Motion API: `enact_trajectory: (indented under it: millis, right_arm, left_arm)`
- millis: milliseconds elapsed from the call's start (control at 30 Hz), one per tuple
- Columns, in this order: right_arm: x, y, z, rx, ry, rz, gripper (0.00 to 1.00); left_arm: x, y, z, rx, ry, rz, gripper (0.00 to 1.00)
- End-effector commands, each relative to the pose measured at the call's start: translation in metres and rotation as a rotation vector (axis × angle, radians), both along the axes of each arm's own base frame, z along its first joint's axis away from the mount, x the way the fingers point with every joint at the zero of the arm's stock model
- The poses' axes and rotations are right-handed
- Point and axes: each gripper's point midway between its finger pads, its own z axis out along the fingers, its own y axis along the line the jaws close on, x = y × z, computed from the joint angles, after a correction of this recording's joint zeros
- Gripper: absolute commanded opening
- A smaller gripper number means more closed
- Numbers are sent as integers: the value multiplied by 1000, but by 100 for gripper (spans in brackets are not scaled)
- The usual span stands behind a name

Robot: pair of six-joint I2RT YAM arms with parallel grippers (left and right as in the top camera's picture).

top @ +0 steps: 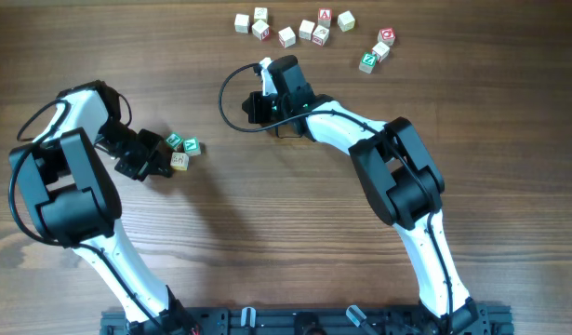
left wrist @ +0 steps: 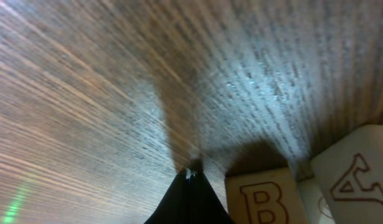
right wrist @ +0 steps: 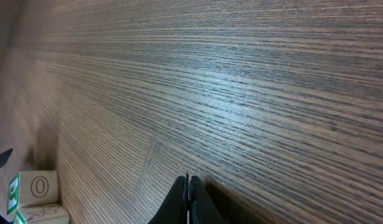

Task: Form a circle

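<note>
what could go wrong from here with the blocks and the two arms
1. The left pincer is shut and close beside the three-cube cluster; a sideways nudge could scatter the cubes instead of shaping them.
2. The other alphabet cubes lie loose at the far side, well away from the cluster. If the shut right pincer pushes them over, they may slip off its narrow tip or tumble.

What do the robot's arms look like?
The left arm and right arm are smooth white tubes with chunky black joints. The left gripper and right gripper are black, tapering to points. A thin black cable loops by the right wrist.
</note>
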Motion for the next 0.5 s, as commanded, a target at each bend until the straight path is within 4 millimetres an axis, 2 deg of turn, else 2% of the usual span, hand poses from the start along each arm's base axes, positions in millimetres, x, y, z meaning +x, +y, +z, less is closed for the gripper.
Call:
enact_trajectory:
  millis: [0,467]
  right_arm:
    - [0,-18,-24,-54,44,-45,5]
    - [0,-18,-24,-54,44,-45,4]
  left_arm:
    - [3,-1,4,-4,-15,38,4]
    - [8,1,2,5,-37,45,4]
